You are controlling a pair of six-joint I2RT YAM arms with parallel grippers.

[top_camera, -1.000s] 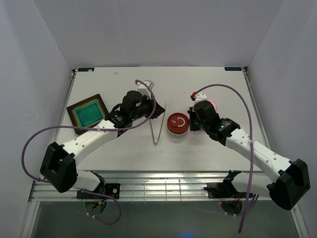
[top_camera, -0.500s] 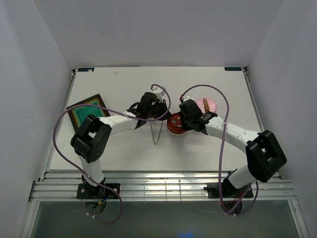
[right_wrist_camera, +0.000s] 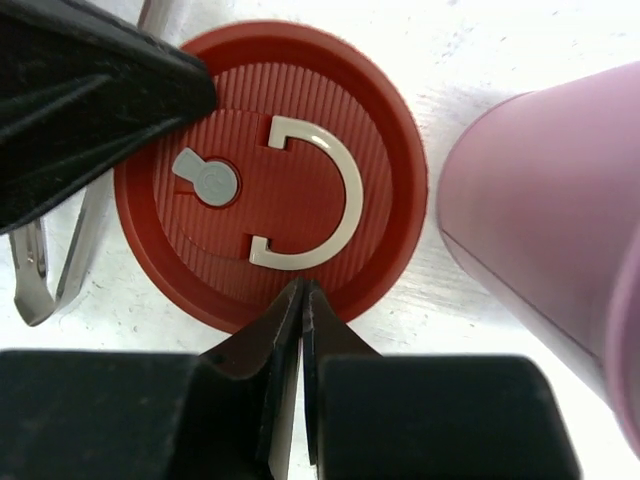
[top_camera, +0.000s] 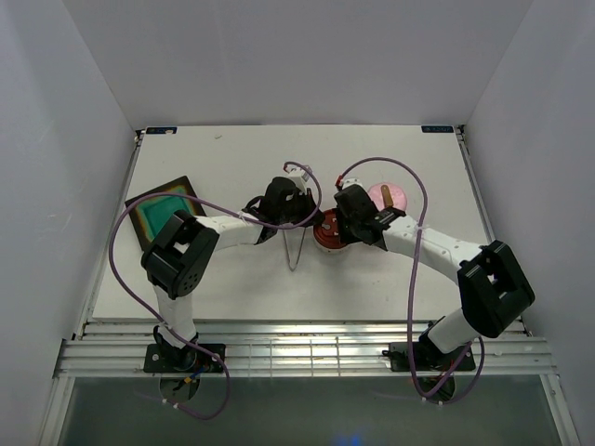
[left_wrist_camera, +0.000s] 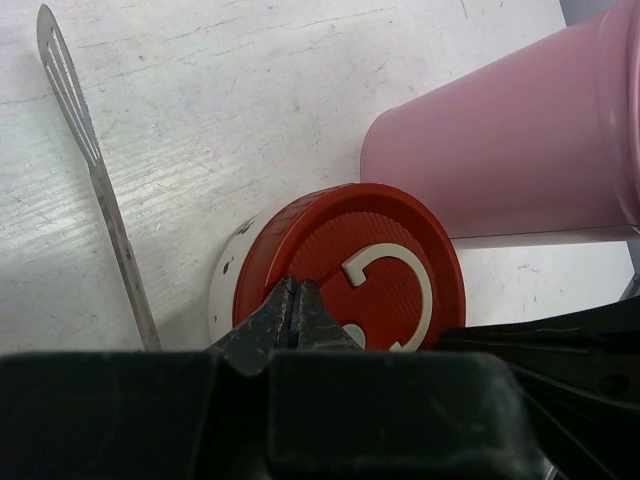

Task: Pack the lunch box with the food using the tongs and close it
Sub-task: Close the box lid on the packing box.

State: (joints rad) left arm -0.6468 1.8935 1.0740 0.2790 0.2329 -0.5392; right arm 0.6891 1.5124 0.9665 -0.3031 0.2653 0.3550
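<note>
Packing is over: the slim silvery V-shaped tongs (top_camera: 297, 243) lie ungrasped on the white surface (top_camera: 232, 158), while the left pincer (left_wrist_camera: 293, 300) and right pincer (right_wrist_camera: 302, 300), both pressed together and empty, sit at the rim of the round red ribbed lid (right_wrist_camera: 270, 175).

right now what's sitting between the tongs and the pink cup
A red-lidded jar stands between the tongs and the pink cup. The left wrist view shows this plainly.

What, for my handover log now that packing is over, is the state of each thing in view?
Round white container with red ribbed lid: closed, lid on.
Pink plastic cup: upright.
Slim silvery metal tongs: lying flat, arms spread, unheld.
Black square tray: lying flat, teal side up.
Left pincer: shut, empty, at the container's edge.
Right pincer: shut, empty, at the container's edge.
</note>
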